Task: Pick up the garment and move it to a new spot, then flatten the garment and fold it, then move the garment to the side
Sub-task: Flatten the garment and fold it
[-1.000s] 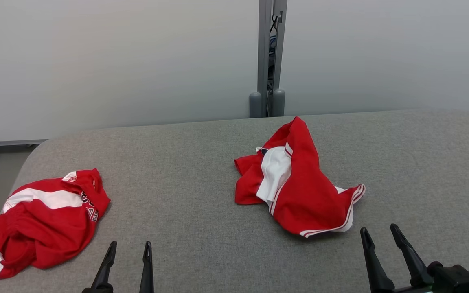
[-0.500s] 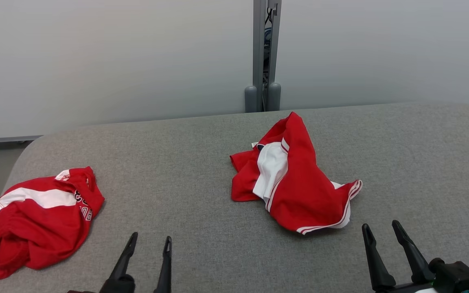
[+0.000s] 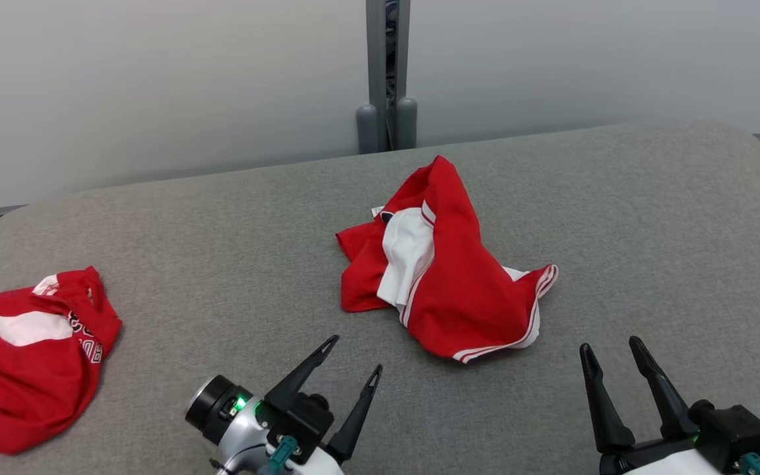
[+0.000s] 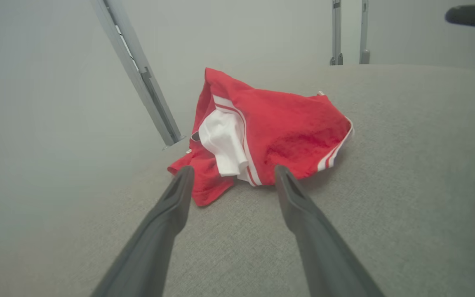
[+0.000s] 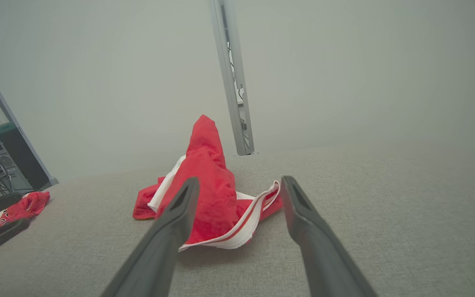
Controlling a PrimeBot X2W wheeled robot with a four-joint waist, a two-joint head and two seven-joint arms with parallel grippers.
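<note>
A broad grey felt-covered table with rounded corners (image 3: 221, 218) is seen under both arms. It is backed by a pale wall panel (image 3: 156, 99), which is split at the far edge by a slim grey metal post (image 3: 386, 66). A crumpled red garment with a white panel and striped white trim (image 3: 459, 284) is found lying near the table's middle, slightly toward the far edge (one fold is peaked upward in the right wrist view). A second crumpled red-and-white garment with dark lettering (image 3: 17, 369) is spread at the left edge. The left gripper (image 3: 355, 355) is held over the near edge, jaws spread and empty, pointed at the central garment but apart from it. The right gripper (image 3: 609, 345) is held toward the near right corner, jaws likewise spread with nothing between them.
</note>
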